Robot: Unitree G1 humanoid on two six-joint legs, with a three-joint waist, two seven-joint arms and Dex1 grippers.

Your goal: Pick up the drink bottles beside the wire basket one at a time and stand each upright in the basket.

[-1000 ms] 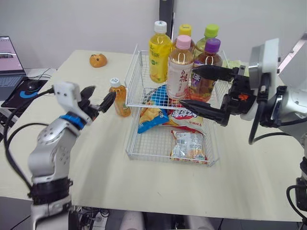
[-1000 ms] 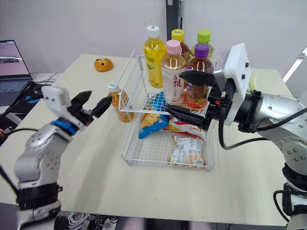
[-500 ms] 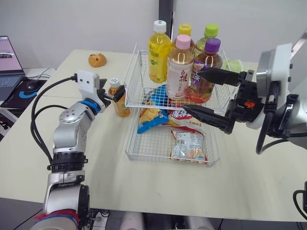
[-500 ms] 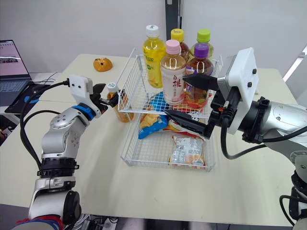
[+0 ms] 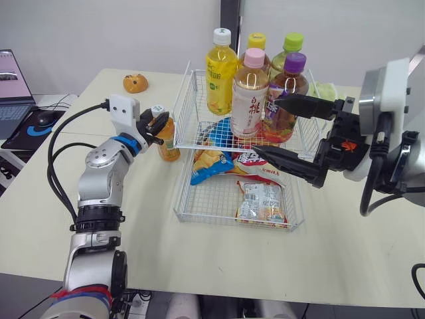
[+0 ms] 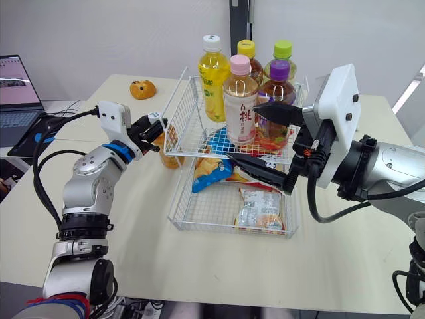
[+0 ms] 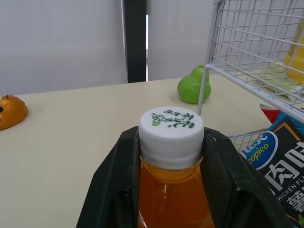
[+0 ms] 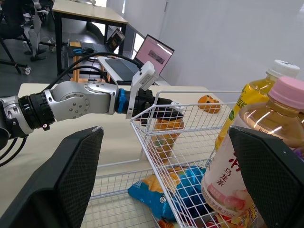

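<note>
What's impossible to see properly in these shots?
Small orange bottle: base cut off by the left wrist view's edge, sides covered by the left gripper.
Yellow-capped bottle: body hidden behind the pink-capped bottle, eye views.
Laptop: cut off by the left eye view's edge.

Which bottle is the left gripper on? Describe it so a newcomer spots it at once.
Find the white wire basket on the table. Just outside its left wall stands a small orange bottle, neck held in the left gripper. Unlike the five taller bottles, it is outside the basket.
</note>
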